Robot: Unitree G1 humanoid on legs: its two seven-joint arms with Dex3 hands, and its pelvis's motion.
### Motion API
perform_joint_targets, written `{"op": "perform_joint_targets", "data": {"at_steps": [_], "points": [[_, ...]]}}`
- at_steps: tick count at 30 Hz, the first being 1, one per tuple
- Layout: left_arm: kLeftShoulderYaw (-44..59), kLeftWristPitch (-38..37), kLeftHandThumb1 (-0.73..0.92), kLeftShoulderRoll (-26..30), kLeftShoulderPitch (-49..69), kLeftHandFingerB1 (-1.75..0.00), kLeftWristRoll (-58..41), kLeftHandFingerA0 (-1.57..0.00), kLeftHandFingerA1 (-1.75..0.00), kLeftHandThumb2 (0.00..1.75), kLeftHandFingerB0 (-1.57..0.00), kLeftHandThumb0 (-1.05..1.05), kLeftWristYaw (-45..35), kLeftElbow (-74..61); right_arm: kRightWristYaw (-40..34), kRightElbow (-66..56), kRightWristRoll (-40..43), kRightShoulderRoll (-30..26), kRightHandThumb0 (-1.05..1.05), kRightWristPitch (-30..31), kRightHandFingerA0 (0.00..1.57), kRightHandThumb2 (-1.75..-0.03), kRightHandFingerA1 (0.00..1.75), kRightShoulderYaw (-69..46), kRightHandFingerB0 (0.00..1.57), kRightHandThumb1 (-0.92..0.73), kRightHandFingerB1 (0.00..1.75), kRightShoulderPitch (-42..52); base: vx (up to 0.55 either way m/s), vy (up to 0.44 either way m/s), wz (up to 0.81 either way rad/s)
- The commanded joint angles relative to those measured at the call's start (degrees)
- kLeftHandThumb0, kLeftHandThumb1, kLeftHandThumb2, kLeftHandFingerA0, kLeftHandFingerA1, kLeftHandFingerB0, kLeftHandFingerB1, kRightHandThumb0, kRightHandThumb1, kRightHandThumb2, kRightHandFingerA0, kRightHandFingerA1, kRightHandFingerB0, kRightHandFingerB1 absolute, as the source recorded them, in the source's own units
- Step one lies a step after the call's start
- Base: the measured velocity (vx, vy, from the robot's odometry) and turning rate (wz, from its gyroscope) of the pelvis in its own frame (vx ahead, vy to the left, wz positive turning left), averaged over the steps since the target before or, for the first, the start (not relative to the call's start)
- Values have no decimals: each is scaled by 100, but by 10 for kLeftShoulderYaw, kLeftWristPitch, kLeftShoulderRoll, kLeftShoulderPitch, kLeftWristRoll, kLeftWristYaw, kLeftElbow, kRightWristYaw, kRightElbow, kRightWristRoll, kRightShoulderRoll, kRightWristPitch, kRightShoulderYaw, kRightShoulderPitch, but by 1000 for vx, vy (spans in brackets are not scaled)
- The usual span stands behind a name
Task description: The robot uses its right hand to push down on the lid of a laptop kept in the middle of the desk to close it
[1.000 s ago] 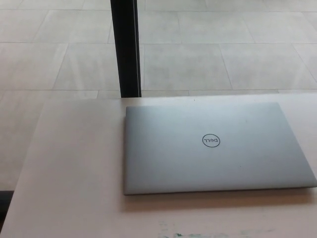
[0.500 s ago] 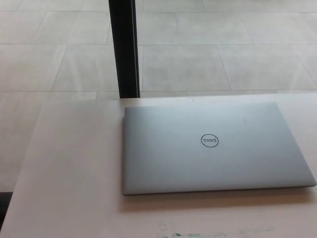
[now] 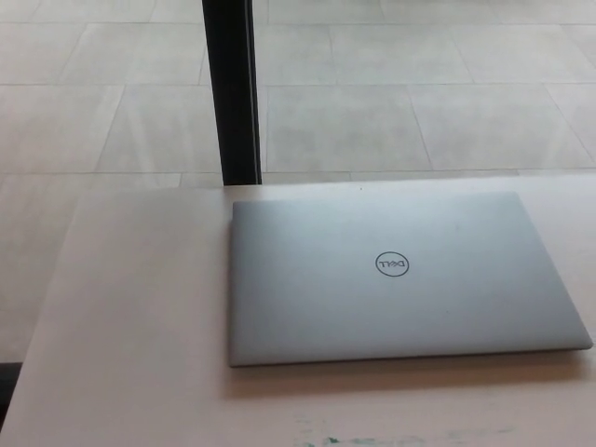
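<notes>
A silver laptop lies flat on the pale desk, its lid fully down with a round logo facing up. It sits right of the desk's middle, its right corner near the picture's edge. Neither of my hands shows in the head view.
A black vertical post stands just behind the desk's far edge, left of the laptop. Beyond it is a tiled floor. The desk's left edge runs diagonally at the picture's left. Faint green marks show at the desk's near edge.
The whole picture has shifted a few pixels to the left, so the camera has moved. The laptop stays shut and still.
</notes>
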Motion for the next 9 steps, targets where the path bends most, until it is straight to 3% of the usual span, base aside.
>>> {"op": "perform_joint_targets", "data": {"at_steps": [1, 2, 3, 4, 5, 6, 7, 8, 9], "points": [[-1, -10, 78, 13, 2, -164, -15, -16, -107, 89, -13, -105, 2, 1, -53, -34, 111, 36, -99, 80, 62, -120, 124, -31, 34, -80, 95, -9, 0, 0, 0], [-1, -10, 77, 13, 2, -164, -15, -16, -107, 90, -14, -105, 2, 2, -55, -40, 116, 39, -93, 84, 52, -76, 157, -33, 5, -92, 134, -9, 0, 0, 0], [-2, -10, 75, 13, 2, -164, -15, -13, -105, 87, -15, -105, 3, 2, -56, -45, 120, 41, -102, 88, 64, -89, 150, -34, 20, -78, 104, -7, 0, 0, 0], [-2, -10, 75, 14, 3, -165, -16, -15, -107, 92, -19, -105, 3, 1, -53, -42, 117, 40, -88, 88, 66, -122, 122, -30, 31, -77, 90, -4, 0, 0, 0], [-1, -10, 75, 14, 3, -165, -17, -15, -107, 92, -19, -105, 2, 0, -53, -39, 115, 38, -88, 88, 66, -122, 122, -27, 31, -77, 90, -4, 0, 0, 0], [-1, -8, 76, 14, 3, -163, -16, -18, -104, 90, -17, -105, 6, 0, -64, -41, 118, 38, -95, 90, 53, -84, 149, -27, 18, -92, 109, -6, 0, 0, 0], [-2, -8, 76, 14, 3, -163, -16, -18, -104, 90, -17, -105, 8, 0, -69, -43, 120, 38, -95, 91, 53, -84, 149, -26, 18, -92, 109, -6, 0, 0, 0], [-1, -8, 78, 14, 2, -161, -17, -18, -102, 90, -15, -105, 8, -1, -67, -38, 122, 36, -92, 90, 61, -76, 151, -23, 5, -92, 127, -5, 0, 0, 0], [-1, -8, 78, 14, 2, -161, -17, -18, -102, 90, -15, -105, 8, -1, -67, -38, 122, 36, -92, 90, 61, -76, 151, -23, 5, -92, 127, -5, 0, 0, 0]]}}
